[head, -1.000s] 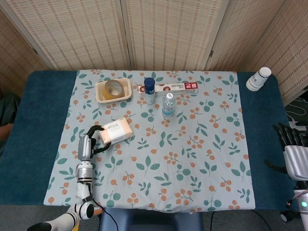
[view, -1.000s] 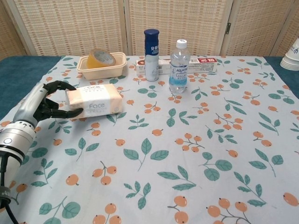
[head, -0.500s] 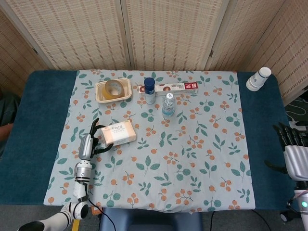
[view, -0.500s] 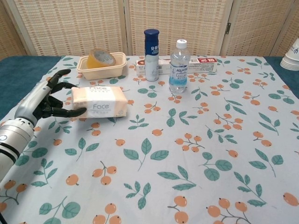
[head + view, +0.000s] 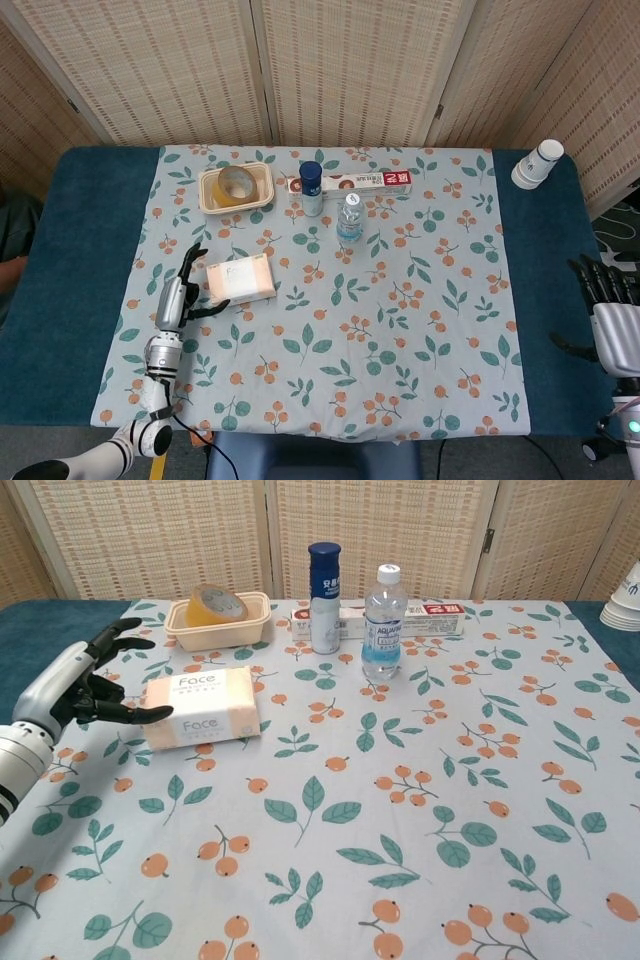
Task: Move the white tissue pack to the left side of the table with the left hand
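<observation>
Now, left hand (image 5: 85, 685): released, fingers spread, thumb tip touching the white tissue pack (image 5: 198, 706).
Pack: flat, left-centre.
Advice: withdraw without nudging.

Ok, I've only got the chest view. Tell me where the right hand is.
Observer: The right hand is beyond the table's right edge, fingers apart, holding nothing.
Operator: Now give me the pack against the cloth's left edge.
Observer: The pack lies flat on the cloth, short of its left edge. A bare blue strip of table runs beyond that edge.
</observation>
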